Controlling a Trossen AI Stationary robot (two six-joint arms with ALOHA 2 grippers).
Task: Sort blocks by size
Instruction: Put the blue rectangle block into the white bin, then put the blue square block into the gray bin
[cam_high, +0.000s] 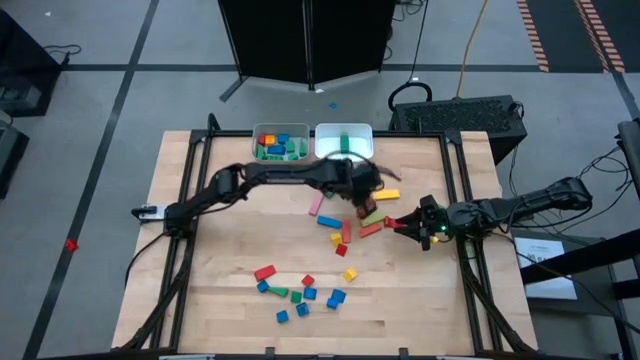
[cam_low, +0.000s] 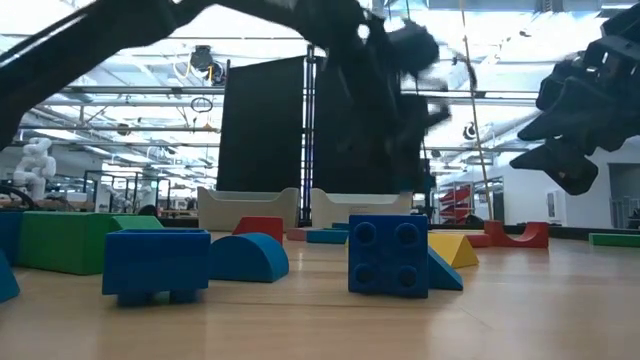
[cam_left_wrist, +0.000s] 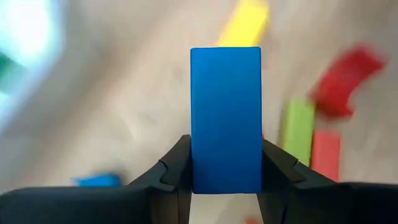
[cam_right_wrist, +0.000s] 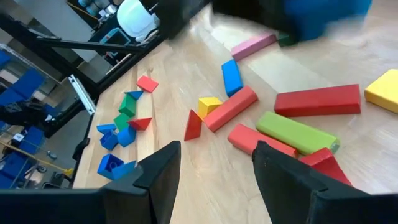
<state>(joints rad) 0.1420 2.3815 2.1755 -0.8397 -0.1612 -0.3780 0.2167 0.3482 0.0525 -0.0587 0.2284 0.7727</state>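
My left gripper (cam_high: 365, 188) reaches over the middle heap of blocks, shut on a blue bar (cam_left_wrist: 225, 118). In the high view the gripper hides that bar. Loose blocks lie flat on the table in two groups. In the middle are red (cam_right_wrist: 317, 99), green (cam_right_wrist: 297, 132), blue (cam_right_wrist: 231, 76) and pink (cam_right_wrist: 253, 45) bars. Near the front edge are small blue, red and green pieces (cam_high: 300, 290). My right gripper (cam_high: 408, 222) waits open at the right, just beside the middle heap, with nothing between its fingers (cam_right_wrist: 158, 168). My left gripper pinches the blue bar's two long sides (cam_left_wrist: 198, 171) between its two fingers, at the bar's near end. The fingers slant down from the table's left and lie along the bar. The bar's far end sticks out ahead of the fingertips and looks clear of the table.
Two pale bins stand at the far edge. The left bin (cam_high: 281, 129) holds several coloured blocks and the right bin (cam_high: 362, 128) a green bar. A yellow block (cam_high: 388, 194) lies right of the left gripper. Bare wood lies at the table's left and at its front right.
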